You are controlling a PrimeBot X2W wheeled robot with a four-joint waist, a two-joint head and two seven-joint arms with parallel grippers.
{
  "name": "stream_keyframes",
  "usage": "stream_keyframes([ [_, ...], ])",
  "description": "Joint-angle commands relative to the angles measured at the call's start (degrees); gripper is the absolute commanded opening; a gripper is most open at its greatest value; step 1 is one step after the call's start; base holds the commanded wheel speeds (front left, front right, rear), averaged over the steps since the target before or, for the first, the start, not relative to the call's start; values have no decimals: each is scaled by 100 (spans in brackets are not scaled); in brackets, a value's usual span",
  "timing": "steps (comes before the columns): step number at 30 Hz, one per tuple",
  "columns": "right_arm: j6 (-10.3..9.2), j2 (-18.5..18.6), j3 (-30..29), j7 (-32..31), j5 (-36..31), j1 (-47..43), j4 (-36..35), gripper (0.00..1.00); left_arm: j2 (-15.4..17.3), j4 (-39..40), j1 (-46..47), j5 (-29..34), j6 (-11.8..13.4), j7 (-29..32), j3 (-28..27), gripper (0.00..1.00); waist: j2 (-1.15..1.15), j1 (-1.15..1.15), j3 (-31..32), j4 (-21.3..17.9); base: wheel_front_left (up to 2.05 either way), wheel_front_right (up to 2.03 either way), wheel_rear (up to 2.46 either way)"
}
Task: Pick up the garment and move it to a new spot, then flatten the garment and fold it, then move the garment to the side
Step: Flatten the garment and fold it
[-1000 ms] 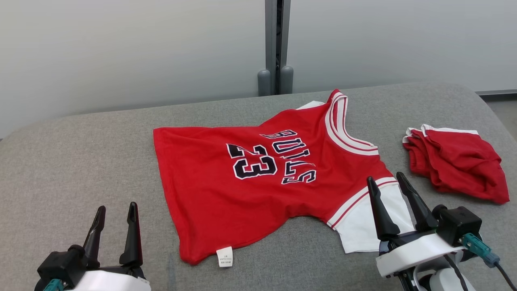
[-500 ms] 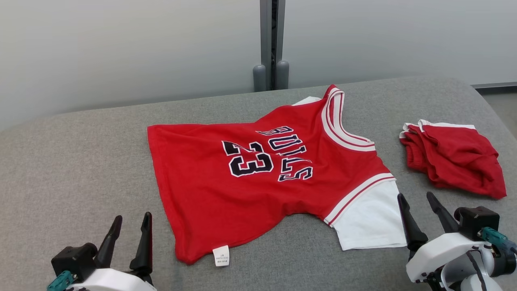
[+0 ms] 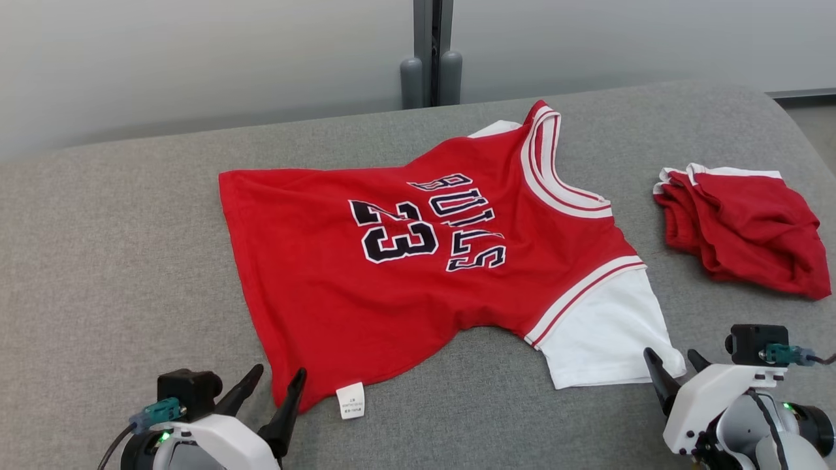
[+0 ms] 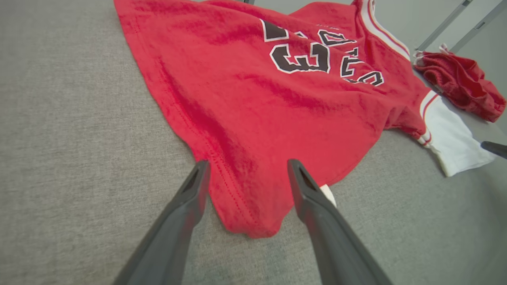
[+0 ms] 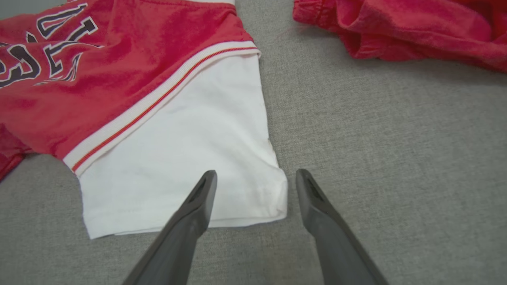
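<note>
Poising the left gripper open at the hem corner and the right gripper open at the white sleeve, we are prepping to grab the red jersey lying wrinkled on the grey cushion, folding seemingly all left.

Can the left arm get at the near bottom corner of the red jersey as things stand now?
Probably yes. The left gripper has its jaws open, one on each side of that corner of the red short-sleeved fabric jersey, and nothing else lies in the way on the grey cloth surface.
</note>
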State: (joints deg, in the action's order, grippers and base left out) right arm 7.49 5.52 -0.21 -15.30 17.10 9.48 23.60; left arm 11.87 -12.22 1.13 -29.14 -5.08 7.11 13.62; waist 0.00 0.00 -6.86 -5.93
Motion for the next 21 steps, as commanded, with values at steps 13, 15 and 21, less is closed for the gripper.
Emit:
stream_keyframes([
  [13, 1, -212, -98, -266, -35, 379, 479, 100, 58, -622, 462, -59, -136, 512, 390, 100, 0, 0, -384, 0, 0, 0, 0],
  [15, 1, -227, -87, -243, -21, 382, 537, 100, 95, -617, 420, -69, -48, 520, 349, 100, 0, 0, -378, -6, 0, 0, 0],
  [21, 1, -248, -103, -173, 33, 316, 658, 100, 229, -258, 60, -141, 85, 772, 325, 100, 0, 0, -324, 18, 0, 0, 0],
])
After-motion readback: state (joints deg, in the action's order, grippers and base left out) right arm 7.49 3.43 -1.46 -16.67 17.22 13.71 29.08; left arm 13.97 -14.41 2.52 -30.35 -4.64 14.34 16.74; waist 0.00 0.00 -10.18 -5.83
